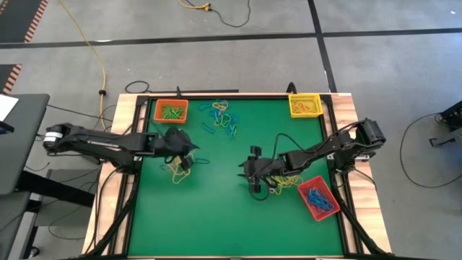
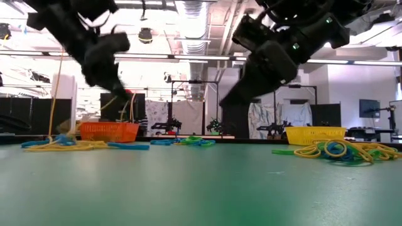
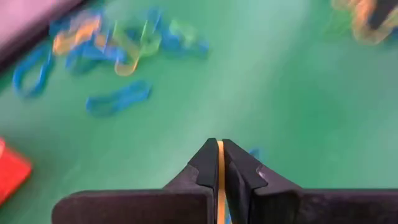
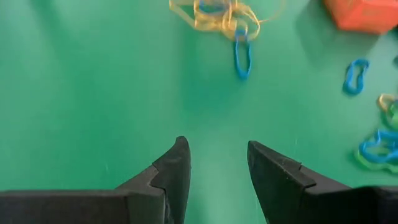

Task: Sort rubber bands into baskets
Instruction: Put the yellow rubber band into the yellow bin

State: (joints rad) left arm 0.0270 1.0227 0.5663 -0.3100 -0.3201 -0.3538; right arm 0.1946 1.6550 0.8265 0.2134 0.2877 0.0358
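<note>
On the green mat [image 1: 216,209] rubber bands lie in heaps: a mixed one [image 1: 222,117] at the far middle, yellow ones [image 1: 179,171] at the left, and yellow and blue ones [image 1: 285,185] at the right. The orange basket [image 1: 171,110] holds green bands, the yellow basket [image 1: 304,105] yellow ones, and the red basket [image 1: 317,197] blue ones. My left gripper [image 1: 189,150] hangs above the left heap, shut on a yellow band [image 3: 219,163]. My right gripper [image 4: 214,155] hovers open over bare mat beside the right heap. My left gripper pinches a yellow rubber band between its two fingers; a thin strip of it [image 3: 219,177] shows in the slit between the pads. The fingers slant down toward the mat, above it. The fingers hide the rest of the band.
A blue band [image 4: 241,59] and a yellow tangle [image 4: 214,15] lie ahead of my right gripper. Loose blue bands [image 3: 118,99] lie ahead of my left gripper. The mat's near edge is bare. A wooden rim [image 1: 108,209] frames the table.
</note>
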